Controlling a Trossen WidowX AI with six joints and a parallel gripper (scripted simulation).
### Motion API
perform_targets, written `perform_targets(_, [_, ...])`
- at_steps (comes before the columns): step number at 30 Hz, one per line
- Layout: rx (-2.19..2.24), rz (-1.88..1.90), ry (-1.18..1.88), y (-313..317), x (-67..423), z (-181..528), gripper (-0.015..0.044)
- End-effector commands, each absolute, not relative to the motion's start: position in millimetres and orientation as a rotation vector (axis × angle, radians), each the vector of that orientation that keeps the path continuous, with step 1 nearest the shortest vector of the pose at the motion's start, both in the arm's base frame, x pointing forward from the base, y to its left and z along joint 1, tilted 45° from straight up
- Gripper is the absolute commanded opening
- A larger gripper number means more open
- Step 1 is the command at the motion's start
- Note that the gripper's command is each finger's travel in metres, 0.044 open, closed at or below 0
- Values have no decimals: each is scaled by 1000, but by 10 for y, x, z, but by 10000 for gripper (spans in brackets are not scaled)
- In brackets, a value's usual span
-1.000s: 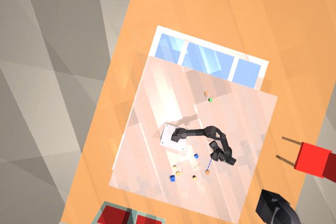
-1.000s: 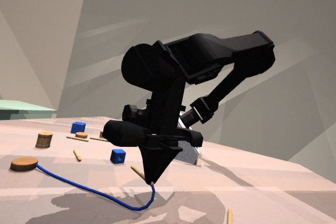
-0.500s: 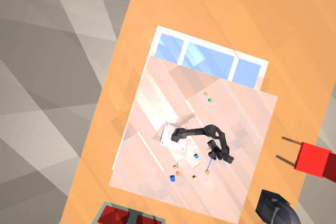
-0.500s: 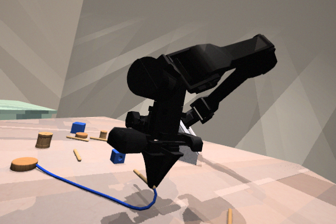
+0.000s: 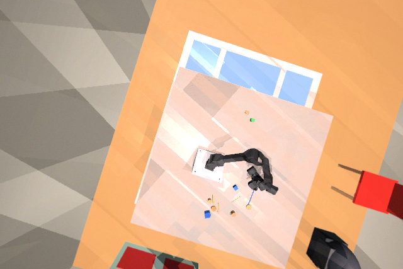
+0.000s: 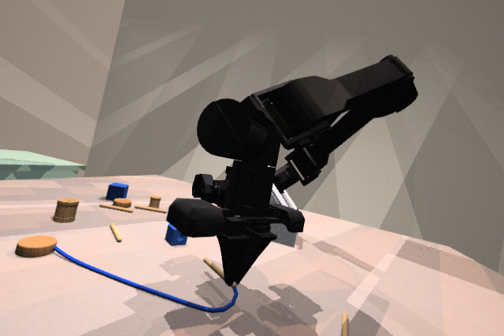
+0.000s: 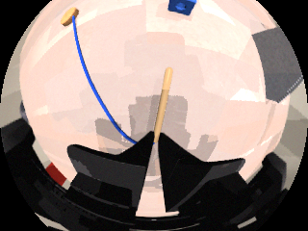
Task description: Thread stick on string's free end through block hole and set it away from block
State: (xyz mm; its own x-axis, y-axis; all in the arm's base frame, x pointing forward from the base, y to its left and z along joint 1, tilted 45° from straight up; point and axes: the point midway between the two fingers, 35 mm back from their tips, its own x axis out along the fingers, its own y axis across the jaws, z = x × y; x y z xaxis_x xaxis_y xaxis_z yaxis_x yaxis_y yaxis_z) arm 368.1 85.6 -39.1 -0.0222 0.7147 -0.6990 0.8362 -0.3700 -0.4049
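Note:
My gripper (image 6: 233, 281) (image 7: 156, 135) (image 5: 253, 187) is shut on one end of the thin wooden stick (image 6: 213, 266) (image 7: 164, 98), close over the table. The stick juts forward from the fingertips. The blue string (image 6: 122, 281) (image 7: 89, 76) (image 5: 250, 198) runs from the held end in a slack curve across the table to the round wooden button (image 6: 35, 245) (image 7: 69, 17) (image 5: 248, 206). A small blue block (image 6: 176, 236) (image 5: 235, 187) with a dark hole mark on its face sits on the table a short way beyond the stick's free tip.
Several loose sticks (image 6: 116, 231) (image 6: 344, 323), a wooden cylinder (image 6: 65, 210), a small disc (image 6: 122, 202), a small peg (image 6: 154, 201) and a second blue cube (image 6: 116, 190) (image 5: 207, 214) lie around. A green bit (image 5: 252, 120) lies far off. The arm's base plate (image 5: 198, 169) stands behind.

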Motion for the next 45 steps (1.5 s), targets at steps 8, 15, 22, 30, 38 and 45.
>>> perform_targets(8, [2097, -1354, 1681, 818, 3629, -448, 0])
perform_targets(15, [2097, -1356, 1680, 756, 3587, -506, 0])
perform_targets(22, [2096, -1357, 1678, 694, 3541, -563, 0])
perform_targets(30, [2096, -1357, 1677, 625, 3486, -627, 0])
perform_targets(38, [2096, -1358, 1677, 559, 3428, -689, 0])
perform_targets(45, [2095, -1358, 1677, 503, 3374, -742, 0])
